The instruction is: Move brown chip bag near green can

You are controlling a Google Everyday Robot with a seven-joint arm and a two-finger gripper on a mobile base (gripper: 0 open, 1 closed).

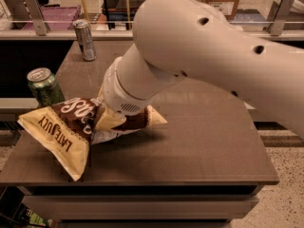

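Observation:
The brown chip bag (pixel 71 127) lies tilted at the table's front left, its cream "LATE JULY" end pointing toward the front edge. My gripper (pixel 108 120) is shut on the bag's middle; the wrist above hides most of the fingers. The green can (pixel 44 86) stands upright at the table's left edge, just behind the bag's near end and very close to it. The arm's large white body fills the upper right of the view.
A taller silver-grey can (pixel 85 39) stands at the back left of the dark table (pixel 199 141). Behind the table runs a counter with a rail, a purple crate (pixel 57 15) and boxes. The floor shows at the right.

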